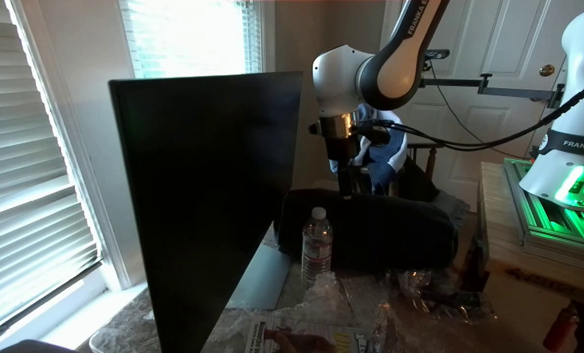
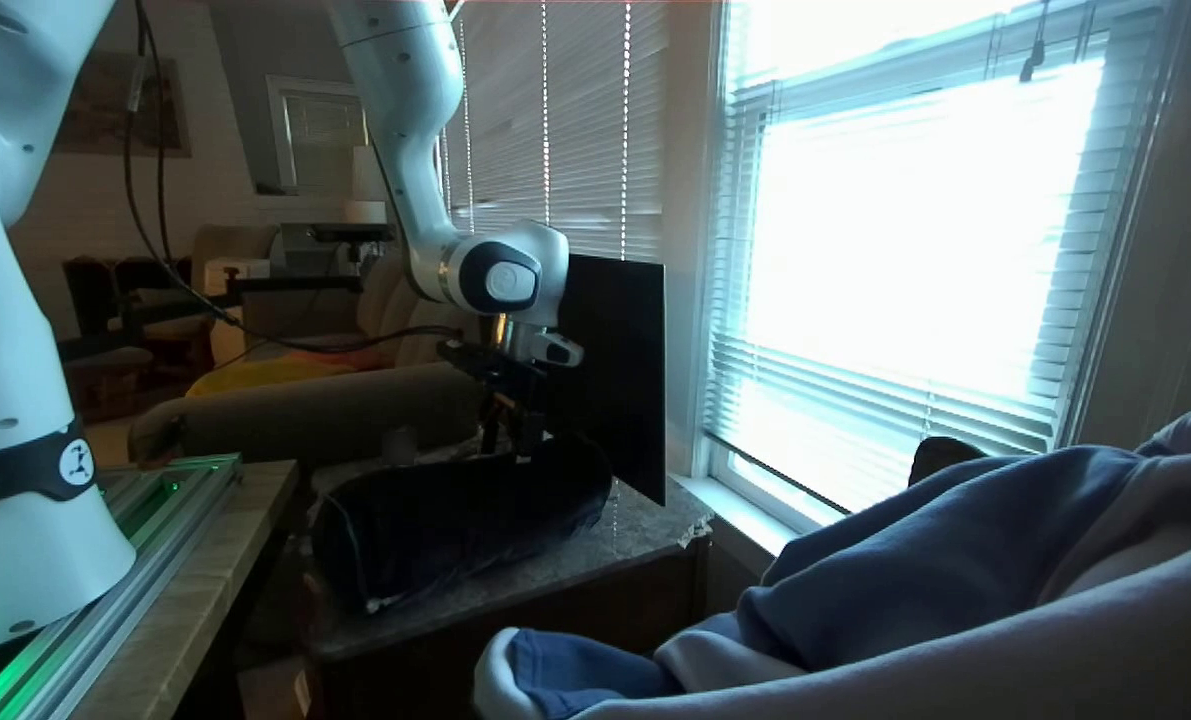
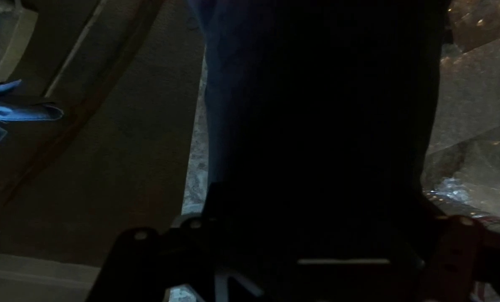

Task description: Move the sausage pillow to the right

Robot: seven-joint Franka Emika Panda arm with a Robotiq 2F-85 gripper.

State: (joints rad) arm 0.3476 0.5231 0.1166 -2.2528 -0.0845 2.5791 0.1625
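Note:
The sausage pillow is a long, dark, rounded cushion (image 1: pixel 380 233) lying on the cluttered table. It also shows in an exterior view (image 2: pixel 455 520), with its far end near the monitor. In the wrist view the pillow (image 3: pixel 317 105) fills the middle as a nearly black shape. My gripper (image 1: pixel 351 192) points down at the top of the pillow, towards its monitor end. In an exterior view the gripper's fingers (image 2: pixel 508 447) stand apart with a gap between them. In the wrist view the fingers are spread wide, but their tips blend into the dark pillow. Whether they touch it cannot be told.
A large black monitor (image 1: pixel 208 196) stands beside the pillow. A water bottle (image 1: pixel 316 250) stands close in front of it. Clear plastic wrapping (image 1: pixel 448 294) and a magazine (image 1: pixel 311 338) lie on the table (image 2: pixel 655 530). A chair with blue-white cloth (image 2: pixel 855 580) is nearby.

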